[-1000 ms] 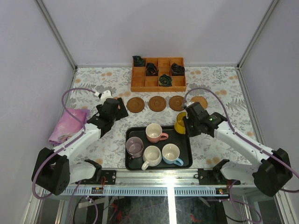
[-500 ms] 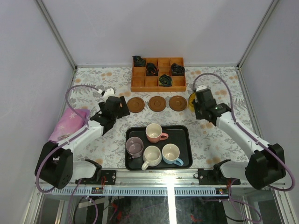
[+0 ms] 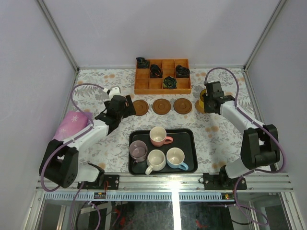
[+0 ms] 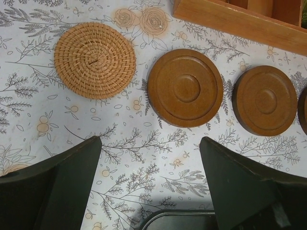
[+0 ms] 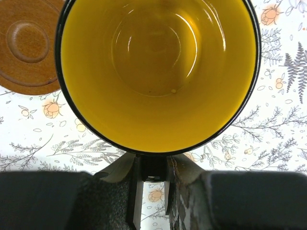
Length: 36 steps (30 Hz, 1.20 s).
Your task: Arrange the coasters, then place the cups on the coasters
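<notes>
Right wrist view: yellow cup fills the frame, rim cut at 12 o'clock, whatever lies beneath hidden. Rightmost brown coaster clipped at 10 o'clock. In the left wrist view it is mostly cut at 3 o'clock, black tray at 6, orange box at 1. Top view: dark bundles too small to identify.

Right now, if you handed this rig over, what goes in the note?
Left fingers open, empty, above the row's left end. Right fingers shut on yellow cup at the right end.
Woven coaster and three brown coasters in line; fifth coaster partly visible under yellow cup.
Pink cup, mauve cup, white cup, blue cup in black tray.
Done: five coasters lined.
Left: seat yellow cup, then move the four.
</notes>
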Each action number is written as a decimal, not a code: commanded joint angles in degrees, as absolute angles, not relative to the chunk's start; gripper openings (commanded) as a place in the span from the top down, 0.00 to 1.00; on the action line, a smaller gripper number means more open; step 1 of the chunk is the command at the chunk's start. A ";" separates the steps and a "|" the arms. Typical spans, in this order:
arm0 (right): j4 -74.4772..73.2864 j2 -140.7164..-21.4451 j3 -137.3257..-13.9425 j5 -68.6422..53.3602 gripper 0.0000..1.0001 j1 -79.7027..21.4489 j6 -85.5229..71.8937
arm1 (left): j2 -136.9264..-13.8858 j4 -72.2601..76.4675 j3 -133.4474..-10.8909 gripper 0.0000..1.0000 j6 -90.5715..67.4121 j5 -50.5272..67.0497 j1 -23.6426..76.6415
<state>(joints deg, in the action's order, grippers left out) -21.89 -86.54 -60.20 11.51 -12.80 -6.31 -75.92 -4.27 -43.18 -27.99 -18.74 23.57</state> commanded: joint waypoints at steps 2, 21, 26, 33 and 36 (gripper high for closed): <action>-15.10 -88.41 -64.09 11.01 1.00 -11.84 -7.46 | -77.13 -1.63 -45.87 0.16 -26.28 -18.31 22.65; -12.68 -94.88 -65.12 9.22 1.00 -10.47 -7.73 | -79.86 -1.69 -47.04 0.16 -26.74 -16.65 21.76; -13.28 -94.80 -65.15 9.45 1.00 -10.42 -7.80 | -79.94 -1.70 -47.07 0.16 -26.99 -16.57 21.73; -13.56 -94.94 -64.68 9.74 1.00 -10.32 -7.95 | -80.37 -1.51 -47.19 0.16 -27.25 -16.05 21.62; -13.79 -94.99 -64.69 9.87 1.00 -10.30 -8.46 | -80.32 -1.64 -47.14 0.16 -27.25 -16.08 21.62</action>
